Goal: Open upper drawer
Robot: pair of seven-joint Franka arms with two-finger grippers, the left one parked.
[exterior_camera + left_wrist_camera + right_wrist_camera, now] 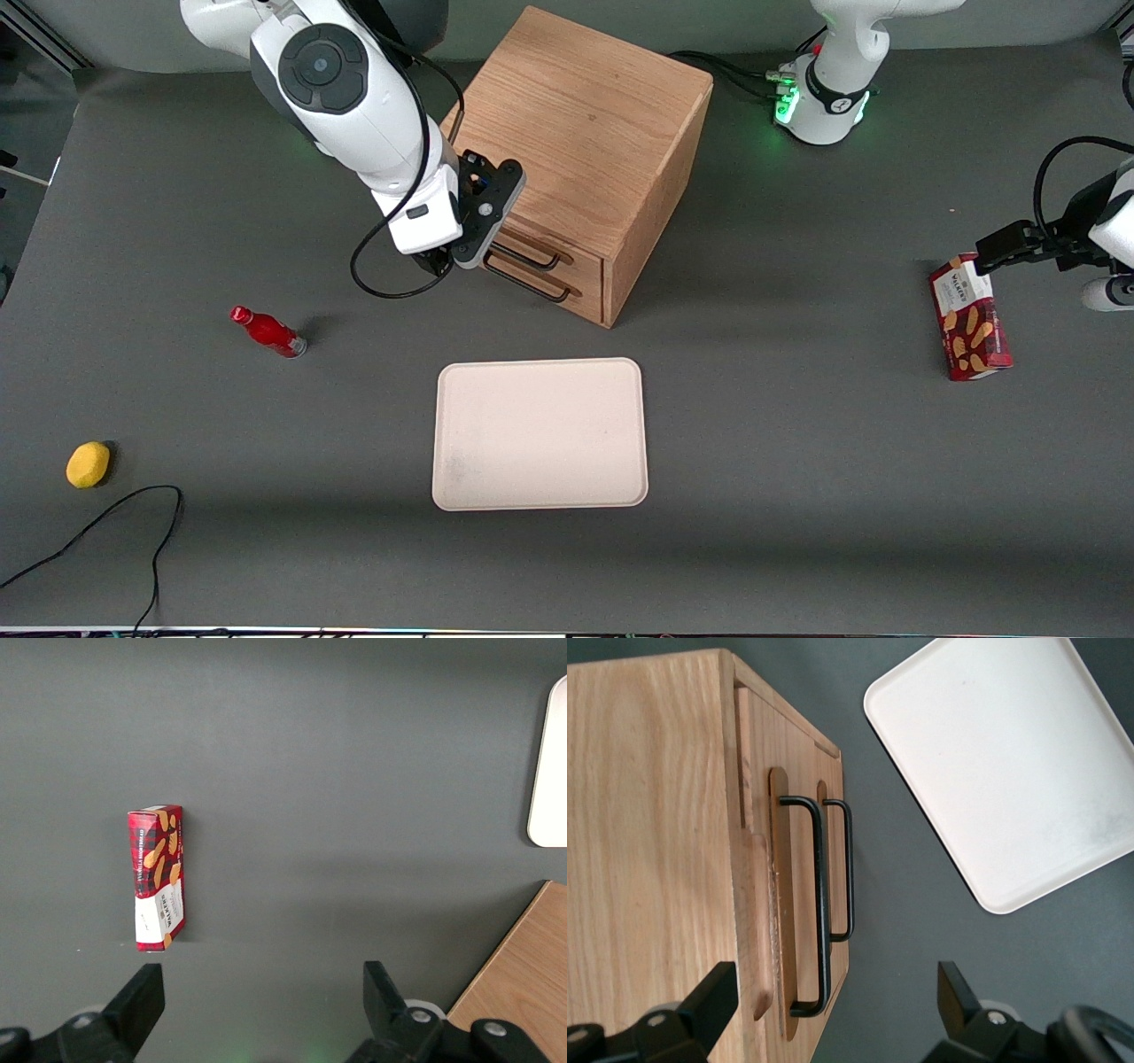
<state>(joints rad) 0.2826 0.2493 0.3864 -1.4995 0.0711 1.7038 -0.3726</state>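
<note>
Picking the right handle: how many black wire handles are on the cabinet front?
2: the upper drawer's black wire handle just above the lower one. The open hand hovers in front of them.

Dark grey table (797,496) carrying an oak two-drawer cabinet (585,133), with a cream tray (540,434) nearer the front camera. Toward the working arm's end, a small red bottle (268,331) lying on its side, a yellow lemon (88,464) nearer the camera, a black cable (133,523) trailing beside it. Toward the parked arm's end, a red shortbread box (970,317). Gripper (443,262) high before the cabinet's drawer fronts, fingers spread apart
</note>
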